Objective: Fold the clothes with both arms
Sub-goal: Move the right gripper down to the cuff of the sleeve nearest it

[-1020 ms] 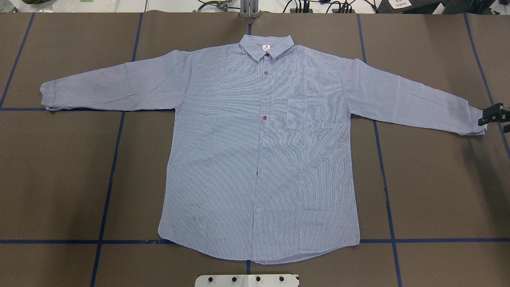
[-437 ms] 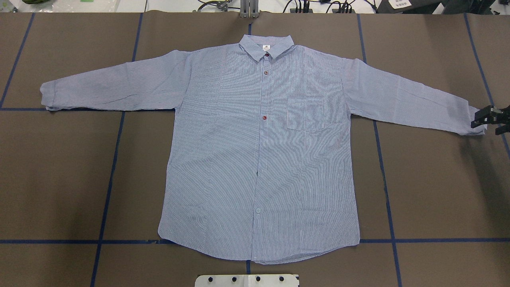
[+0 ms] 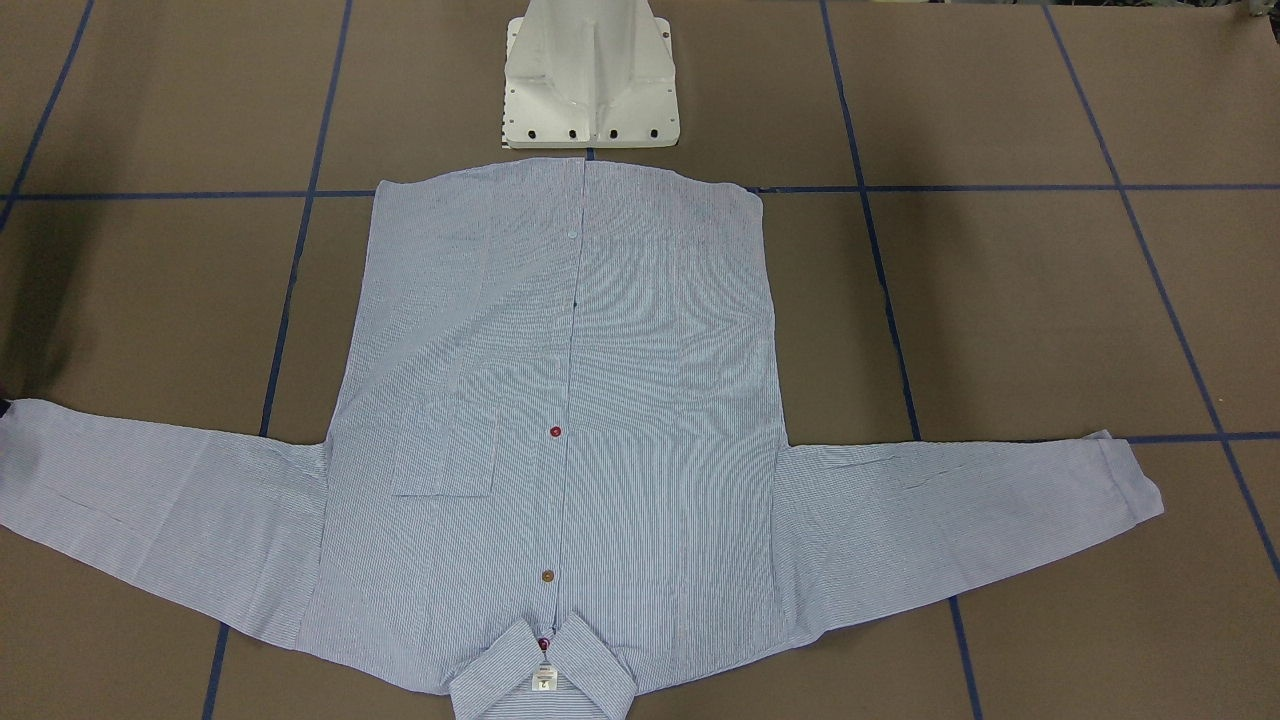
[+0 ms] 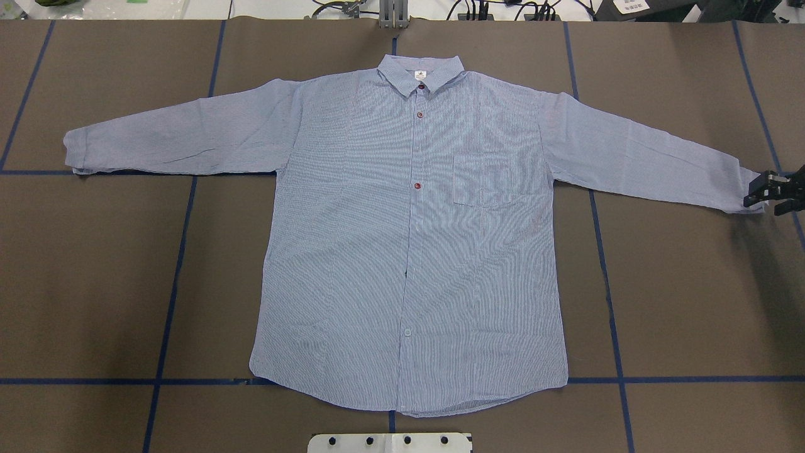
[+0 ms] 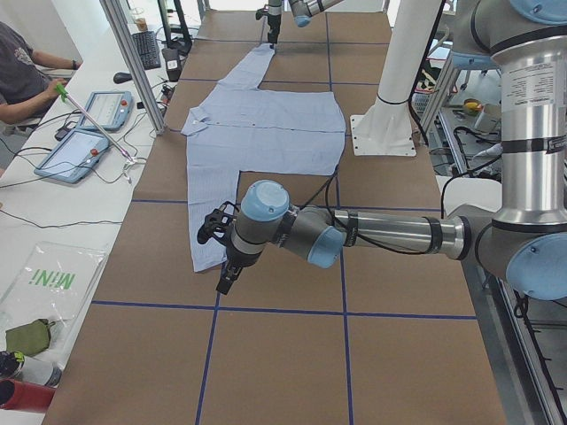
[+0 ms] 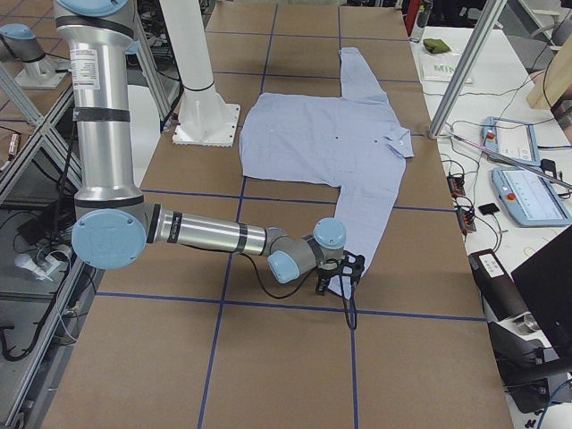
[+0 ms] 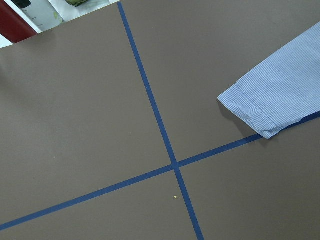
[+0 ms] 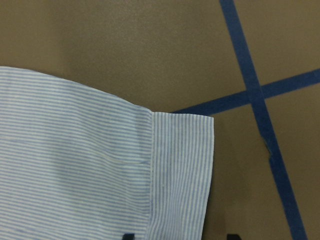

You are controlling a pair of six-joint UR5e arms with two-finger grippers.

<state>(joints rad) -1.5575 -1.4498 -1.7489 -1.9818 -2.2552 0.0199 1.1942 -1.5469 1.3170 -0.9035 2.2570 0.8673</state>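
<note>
The light blue-and-white striped shirt (image 4: 409, 239) lies flat and face up on the brown table, buttoned, with both sleeves spread out; it also shows in the front-facing view (image 3: 560, 400). My right gripper (image 4: 764, 196) is open at the end of the right sleeve. In the right wrist view its fingertips (image 8: 129, 236) straddle the cuff (image 8: 182, 170). My left gripper (image 5: 221, 276) shows only in the exterior left view, beside the left sleeve's cuff (image 7: 255, 112); it is open.
The white pedestal base (image 3: 590, 80) stands just in front of the shirt's hem. Blue tape lines (image 7: 160, 130) cross the table. Along the far edge are tablets (image 5: 75, 150), cables and a seated person (image 5: 18, 71).
My right gripper has moved slightly down onto the end of the right sleeve's cuff. The shirt has not moved.
</note>
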